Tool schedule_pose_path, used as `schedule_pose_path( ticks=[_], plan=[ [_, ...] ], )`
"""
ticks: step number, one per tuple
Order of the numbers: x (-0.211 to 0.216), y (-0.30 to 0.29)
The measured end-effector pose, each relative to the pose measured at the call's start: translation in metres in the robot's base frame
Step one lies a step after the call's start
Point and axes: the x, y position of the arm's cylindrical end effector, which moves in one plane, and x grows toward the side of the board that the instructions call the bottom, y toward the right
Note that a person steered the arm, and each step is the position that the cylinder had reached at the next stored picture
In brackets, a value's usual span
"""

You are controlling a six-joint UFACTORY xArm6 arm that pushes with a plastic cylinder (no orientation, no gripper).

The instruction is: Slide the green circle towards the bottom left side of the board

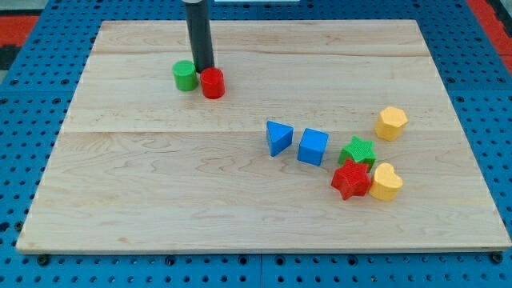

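Observation:
The green circle (185, 75) sits on the wooden board (160, 184) toward the view's upper left. A red circle (213, 82) stands right next to it on its right. My tip (204, 69) comes down from the view's top, just behind the two circles, at the gap between them and close against the red circle's far edge. Whether it touches the green circle I cannot tell.
At the view's right middle lie a blue triangle (278, 137), a blue cube (313, 146), a green star (358, 151), a red star (351, 179), a yellow heart (387, 182) and a yellow hexagon (392, 122). The board rests on blue pegboard (32, 112).

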Motion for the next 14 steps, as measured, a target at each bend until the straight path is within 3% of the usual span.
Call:
schedule_pose_path(
  ticks=[11, 12, 13, 14],
  plan=[
    [0.014, -0.034],
    [0.019, -0.08],
    [0.085, -0.109],
    [0.094, -0.087]
  ],
)
